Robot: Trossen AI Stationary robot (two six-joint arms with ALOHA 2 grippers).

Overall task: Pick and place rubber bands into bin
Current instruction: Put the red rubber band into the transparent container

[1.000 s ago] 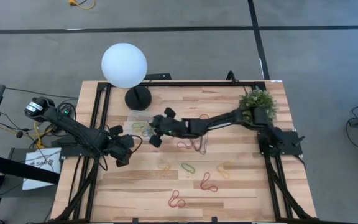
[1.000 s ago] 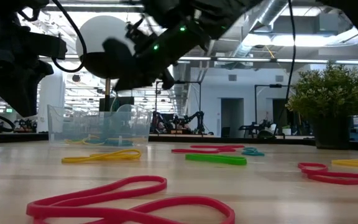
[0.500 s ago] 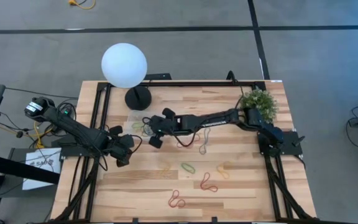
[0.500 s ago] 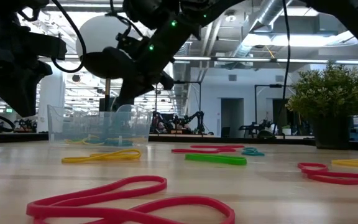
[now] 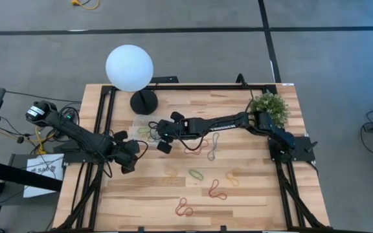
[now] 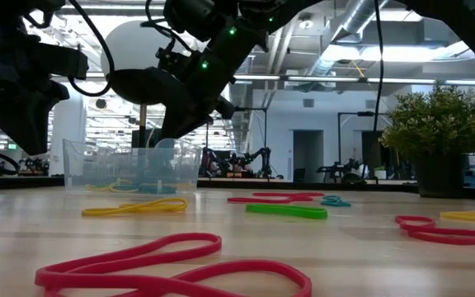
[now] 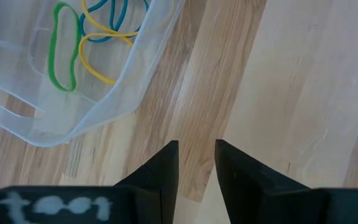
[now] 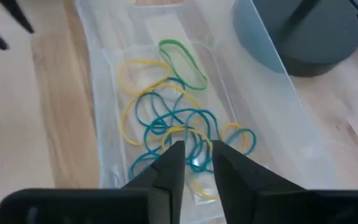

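The clear bin [image 5: 146, 131] stands on the wooden table, just nearer than the lamp's base. It holds green, yellow and teal rubber bands [image 8: 166, 118]. More bands lie loose on the table: red [image 5: 192, 149], green [image 5: 196, 173], yellow [image 5: 171, 173], orange [image 5: 232, 178] and red [image 5: 215, 189]. My right gripper [image 8: 196, 146] hangs over the bin, fingers pointing down with only a narrow slit between them. My left gripper [image 7: 196, 146] waits just off the bin's near-left corner [image 7: 55, 134], also with only a slit. My right gripper comes at the bin from above, slanting in from the table's right. A teal strand [image 8: 194, 162] shows in the slit between its fingertips. I cannot tell whether it is pinched there or lies in the bin below.
The white globe lamp [image 5: 129, 67] on its black round base [image 5: 144, 101] stands right behind the bin. A potted plant [image 5: 269, 107] sits at the far right corner. Another red band [image 5: 184, 207] lies near the table's near edge. Bare wood lies to the near left.
My right gripper has barely moved sideways. It has come down slightly and tipped its fingers more steeply downward. The loose bands on the table and my left arm have stayed put.
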